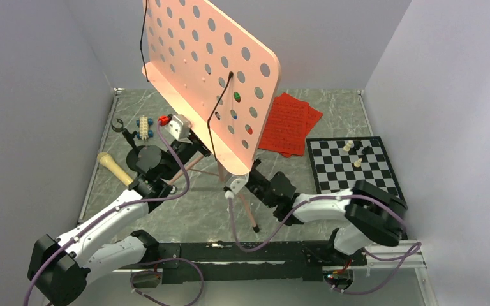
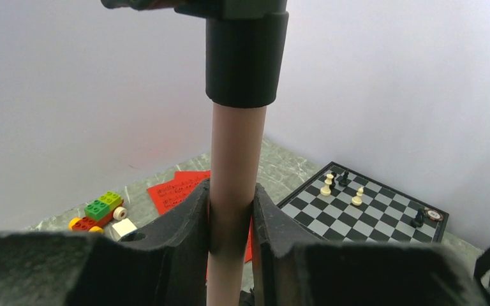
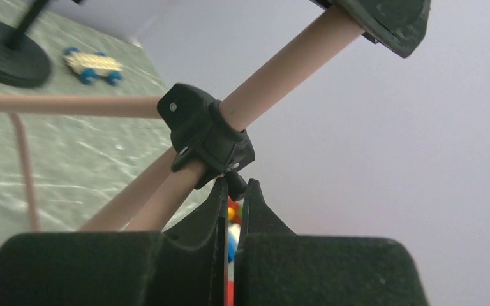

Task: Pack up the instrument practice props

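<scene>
The pink music stand tilts over the table, its perforated desk (image 1: 214, 64) high at the back. My left gripper (image 2: 231, 191) is shut on the stand's pink pole (image 2: 233, 140), just below a black collar (image 2: 242, 57); from above, this gripper (image 1: 196, 145) sits under the desk's middle. My right gripper (image 3: 235, 185) is shut on a small black knob of the clamp collar (image 3: 204, 134) where the legs meet, and from above it (image 1: 250, 175) sits under the desk's lower edge. Red sheet-music pages (image 1: 290, 122) lie flat at the back. The beige microphone (image 1: 116, 169) lies at left. The black mic stand (image 1: 126, 135) stands beside it.
A chessboard (image 1: 352, 164) with a few pieces lies at right. A toy block car (image 1: 144, 126) sits back left, and another (image 2: 99, 213) lies near the red pages. A tripod leg (image 1: 249, 213) reaches toward the near edge. Grey walls close three sides.
</scene>
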Motion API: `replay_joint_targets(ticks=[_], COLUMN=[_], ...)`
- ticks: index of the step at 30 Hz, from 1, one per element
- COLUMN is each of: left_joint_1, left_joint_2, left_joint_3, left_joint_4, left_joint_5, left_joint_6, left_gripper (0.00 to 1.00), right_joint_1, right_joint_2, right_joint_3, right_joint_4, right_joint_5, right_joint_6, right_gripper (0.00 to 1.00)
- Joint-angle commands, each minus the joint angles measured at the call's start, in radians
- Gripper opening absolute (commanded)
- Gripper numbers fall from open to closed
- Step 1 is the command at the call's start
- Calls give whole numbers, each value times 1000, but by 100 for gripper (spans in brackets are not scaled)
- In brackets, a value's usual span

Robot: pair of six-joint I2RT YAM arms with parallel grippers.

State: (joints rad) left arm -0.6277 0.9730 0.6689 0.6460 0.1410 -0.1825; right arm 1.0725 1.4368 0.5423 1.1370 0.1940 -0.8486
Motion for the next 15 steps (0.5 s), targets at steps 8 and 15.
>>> replay_joint_targets(ticks=[8,15], left_joint_1=[12,11], left_joint_2=[28,18], left_joint_3=[-60,-86], left_joint_4=[-111,-109], left_joint_5=[-53,-97], left_joint_6=[-51,-55], left_gripper=[0,0], right_joint_1=[33,24], right_joint_2=[-54,-400], right_joint_3=[-13,39], right_joint_4=[-23,-558], right_joint_5=[392,399], right_joint_6=[-147,480], right_gripper=[35,100])
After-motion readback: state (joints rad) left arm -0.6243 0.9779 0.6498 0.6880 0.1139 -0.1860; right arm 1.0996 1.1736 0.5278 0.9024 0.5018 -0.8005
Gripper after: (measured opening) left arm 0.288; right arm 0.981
